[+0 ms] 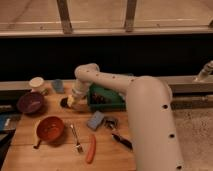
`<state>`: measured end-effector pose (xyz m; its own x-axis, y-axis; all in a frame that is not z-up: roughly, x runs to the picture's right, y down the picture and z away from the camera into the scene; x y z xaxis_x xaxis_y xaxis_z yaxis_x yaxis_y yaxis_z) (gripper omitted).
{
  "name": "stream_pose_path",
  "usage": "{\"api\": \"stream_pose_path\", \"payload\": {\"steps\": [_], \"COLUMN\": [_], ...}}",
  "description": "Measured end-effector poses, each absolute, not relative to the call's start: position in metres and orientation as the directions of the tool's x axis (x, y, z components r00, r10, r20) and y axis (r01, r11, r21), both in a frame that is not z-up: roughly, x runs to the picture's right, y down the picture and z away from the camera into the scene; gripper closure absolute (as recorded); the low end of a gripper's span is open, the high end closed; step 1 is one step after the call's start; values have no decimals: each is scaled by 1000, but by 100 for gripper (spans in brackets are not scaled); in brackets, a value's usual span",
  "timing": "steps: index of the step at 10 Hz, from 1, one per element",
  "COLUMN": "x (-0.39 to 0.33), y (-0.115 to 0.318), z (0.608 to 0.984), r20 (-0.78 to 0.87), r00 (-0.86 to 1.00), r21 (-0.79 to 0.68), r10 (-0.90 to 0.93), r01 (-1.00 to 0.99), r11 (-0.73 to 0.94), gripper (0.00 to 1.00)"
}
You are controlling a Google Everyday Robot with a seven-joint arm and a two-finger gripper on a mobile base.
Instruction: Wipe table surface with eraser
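gripper (pixel 71 101) is hanging low over the back of the table surface (pixel 50 157) — pale wooden planks — just left of the green tray (pixel 107 100) | pincer is clenching the eraser (pixel 64 103), a small black block | block is touching the wood

Dim, warm overhead light: brightest on the white arm (pixel 145 110), a black band (pixel 105 55) mid-frame, table (pixel 55 157) evenly lit with short soft shadows, and the gripper (pixel 70 101) shaded low at its far-left part, beside the tray (pixel 107 100).
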<state>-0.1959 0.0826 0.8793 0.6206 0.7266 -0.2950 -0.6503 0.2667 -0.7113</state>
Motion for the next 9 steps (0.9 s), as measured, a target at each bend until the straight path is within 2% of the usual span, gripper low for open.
{"api": "stream_pose_path", "payload": {"steps": [5,9], "x": [-243,-257], "y": [62,82], "z": [885,850], "r20": [-225,-172], "r00": [674,719], "r21": [-745,-766], "r10": [704,674], "r01": [-584,-527], "r11": [322,367], "gripper": [100,100]}}
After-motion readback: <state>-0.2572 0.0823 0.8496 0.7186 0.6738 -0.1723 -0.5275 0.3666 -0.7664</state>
